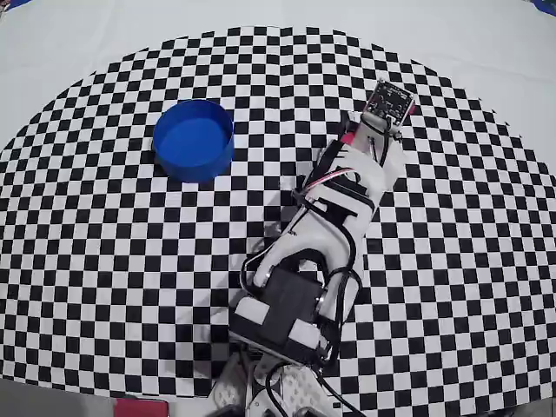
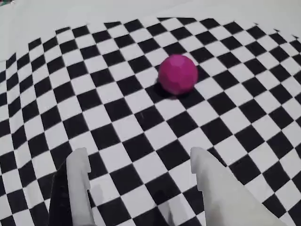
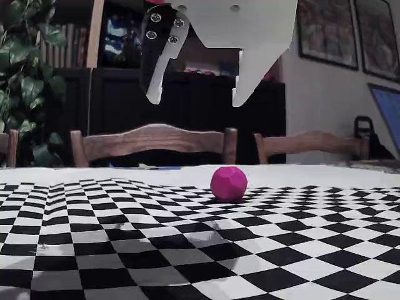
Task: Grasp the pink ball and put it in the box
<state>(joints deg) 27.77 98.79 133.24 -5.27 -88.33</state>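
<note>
Gripper (image 3: 197, 97) open above pink ball (image 3: 229, 182); box (image 1: 193, 139) empty.

surface: checkered cloth (image 1: 104, 261) | on it: pink ball (image 2: 178, 74), box (image 1: 193, 139)

In the overhead view the arm (image 1: 334, 208) hides the pink ball (image 2: 178, 74).

Setting was a home dining or living room, wooden chairs (image 3: 153, 142) behind the checkered tablecloth (image 3: 125, 250), houseplant (image 3: 22, 75) at 9 o'clock, dark bookshelf (image 3: 119, 37), framed pictures (image 3: 328, 31) at 2 o'clock.
</note>
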